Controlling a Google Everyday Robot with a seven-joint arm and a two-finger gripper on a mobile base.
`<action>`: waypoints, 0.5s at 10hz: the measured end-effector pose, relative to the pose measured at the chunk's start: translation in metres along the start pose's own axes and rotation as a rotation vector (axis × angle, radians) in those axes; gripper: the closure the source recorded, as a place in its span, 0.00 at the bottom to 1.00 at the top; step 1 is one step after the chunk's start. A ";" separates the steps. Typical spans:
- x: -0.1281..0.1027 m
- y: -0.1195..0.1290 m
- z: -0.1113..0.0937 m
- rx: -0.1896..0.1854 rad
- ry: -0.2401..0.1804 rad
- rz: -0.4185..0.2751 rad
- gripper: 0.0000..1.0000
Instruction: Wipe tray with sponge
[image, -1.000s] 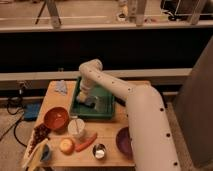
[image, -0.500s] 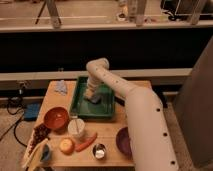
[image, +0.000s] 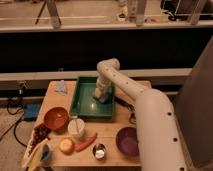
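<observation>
The dark green tray (image: 85, 102) lies on the wooden table, left of centre at the back. My white arm reaches from the lower right and bends down into it. The gripper (image: 101, 95) is low over the right part of the tray's floor. A small bluish-grey shape under it looks like the sponge (image: 103, 98), held and mostly covered by the gripper.
An orange bowl (image: 55, 118), a white cup (image: 76, 129), a carrot (image: 86, 142), a small metal cup (image: 99, 150) and a purple bowl (image: 128, 141) stand in front of the tray. A pale blue cloth (image: 60, 87) lies at the back left. Fruit sits at the front left corner.
The gripper has moved right across the tray, from its left part to its right part, staying low on the floor.
</observation>
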 end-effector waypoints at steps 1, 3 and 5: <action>0.004 0.006 0.000 -0.001 -0.001 -0.003 1.00; 0.019 0.026 -0.003 -0.002 0.001 -0.023 1.00; 0.043 0.045 -0.006 -0.003 0.010 -0.031 1.00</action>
